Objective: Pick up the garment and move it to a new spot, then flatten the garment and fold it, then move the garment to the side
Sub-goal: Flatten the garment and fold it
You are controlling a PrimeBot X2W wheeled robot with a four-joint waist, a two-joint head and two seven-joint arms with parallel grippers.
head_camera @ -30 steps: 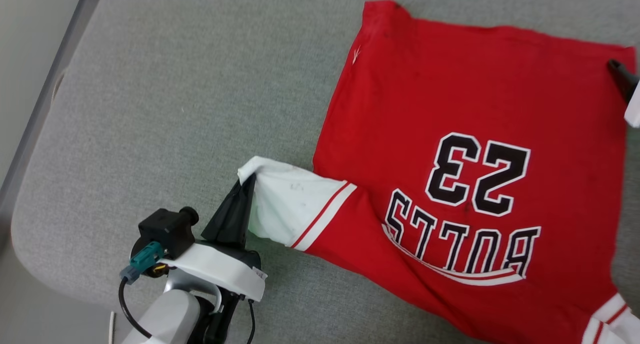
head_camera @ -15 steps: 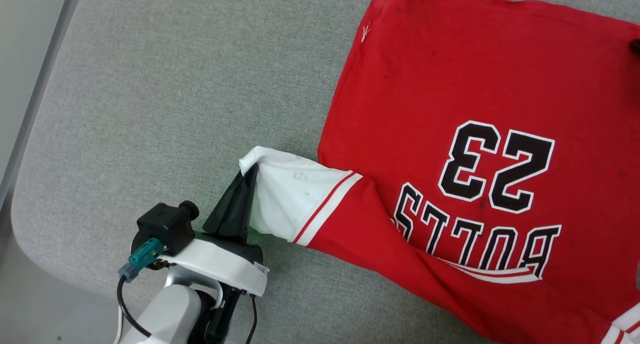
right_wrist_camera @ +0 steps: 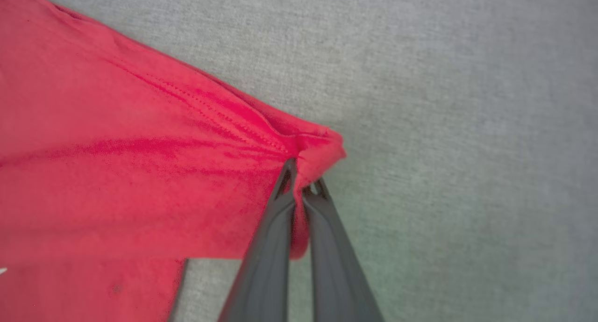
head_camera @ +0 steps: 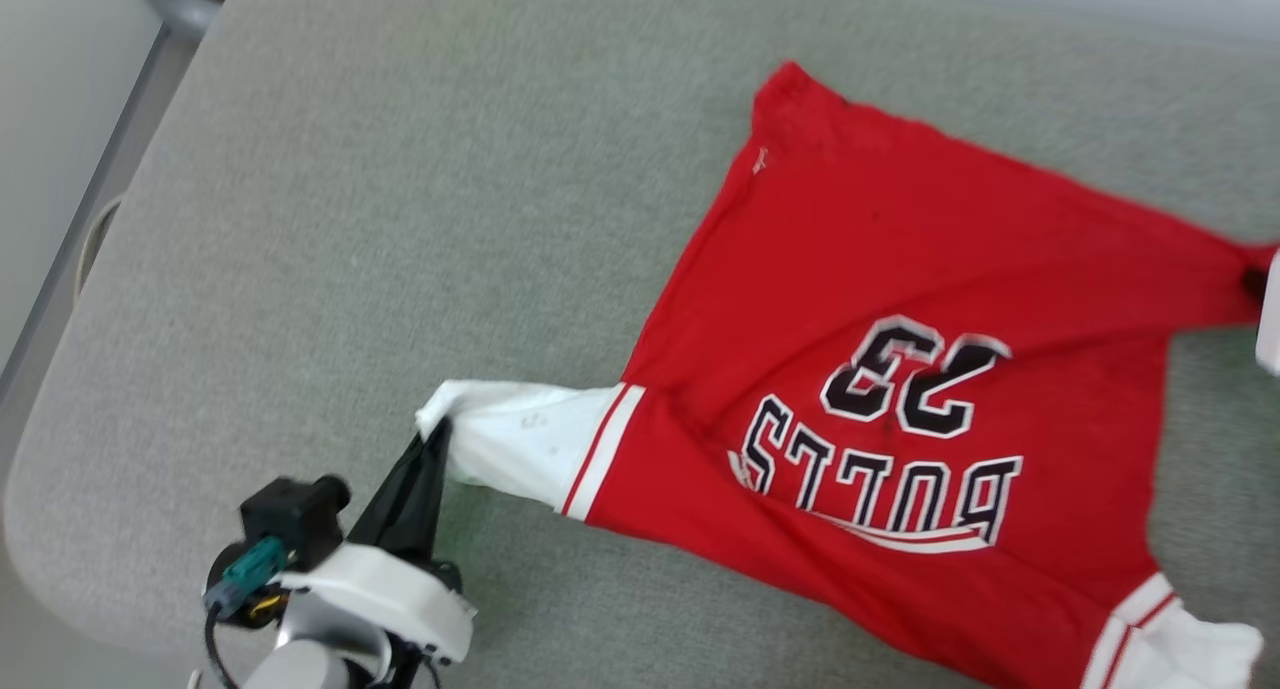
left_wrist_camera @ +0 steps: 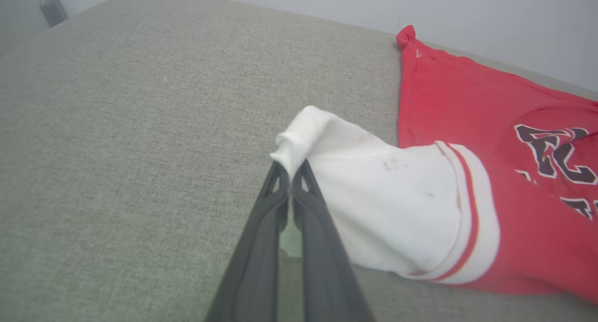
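The garment (head_camera: 900, 299), a red jersey with white sleeves and black-and-white lettering, lies spread on the grey cushioned surface (head_camera: 400, 219), print side up. My left gripper (head_camera: 437, 431) is shut on the tip of its white left sleeve (left_wrist_camera: 373, 191), and the left wrist view shows that cloth pinched between the dark fingers (left_wrist_camera: 322, 228). At the head view's right edge my right gripper (head_camera: 1252, 281) is shut on the red hem corner (right_wrist_camera: 317, 149), which is bunched. The red cloth is drawn taut towards that corner.
The grey surface has a rounded corner (head_camera: 40, 529) at the lower left, with floor beyond its left edge. The other white sleeve (head_camera: 1190, 649) lies at the lower right. Open grey fabric stretches left of the jersey.
My right gripper has closed on the hem corner and dragged it, pulling the red cloth into a stretched point. The head camera has shifted. The left gripper still holds the sleeve.
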